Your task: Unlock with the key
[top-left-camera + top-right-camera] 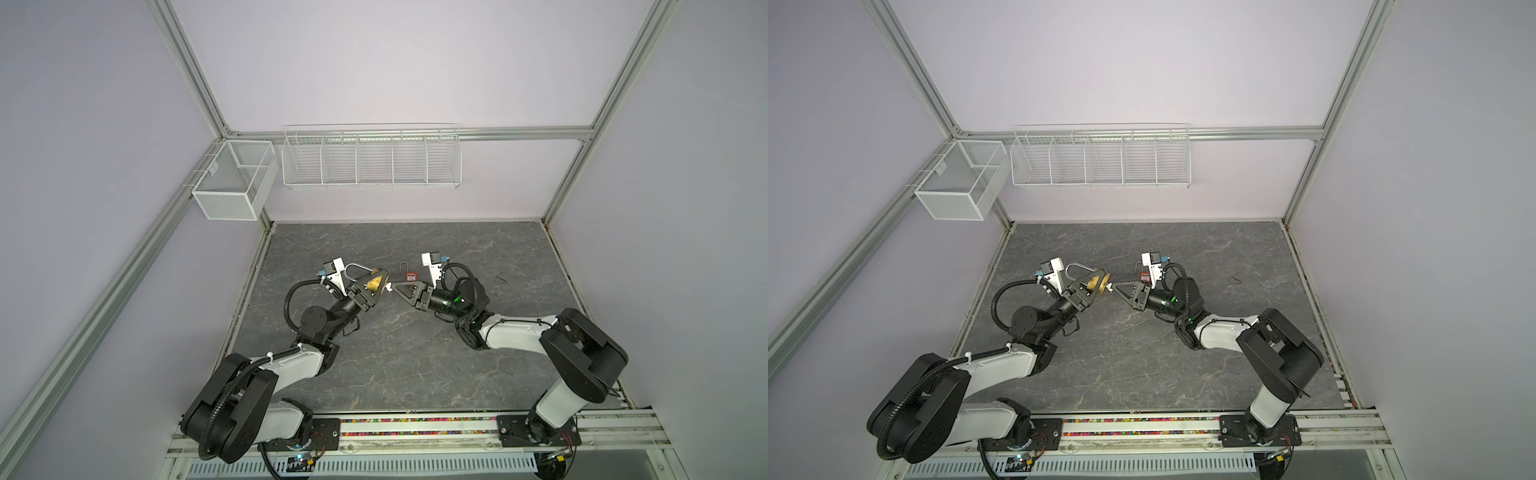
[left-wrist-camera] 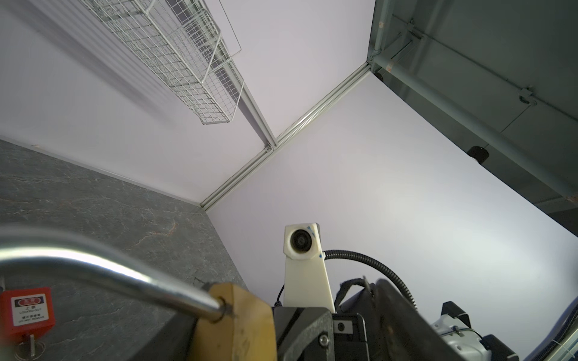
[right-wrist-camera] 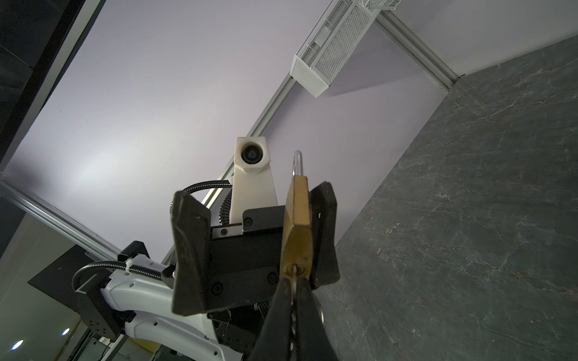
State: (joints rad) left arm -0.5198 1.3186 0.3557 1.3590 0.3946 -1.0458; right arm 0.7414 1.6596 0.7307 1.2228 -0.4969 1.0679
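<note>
Left gripper (image 1: pixel 381 285), left of the red lock (image 1: pixel 411 276): jaws spread wide, the brass padlock (image 3: pixel 297 218) only leaning on one finger (image 3: pixel 325 225), not clamped. Brass padlock, off the table (image 1: pixel 415 353) just left of the red lock: looks solid, heavy for its size and smooth-faced, so likely to slip. It is best pinched across its flat sides, clear of the keyhole. Right gripper (image 1: pixel 397 286), just in front of the red lock: closed tight on the key (image 3: pixel 294 276), which is thin, stiff and seated in the keyhole.
</note>
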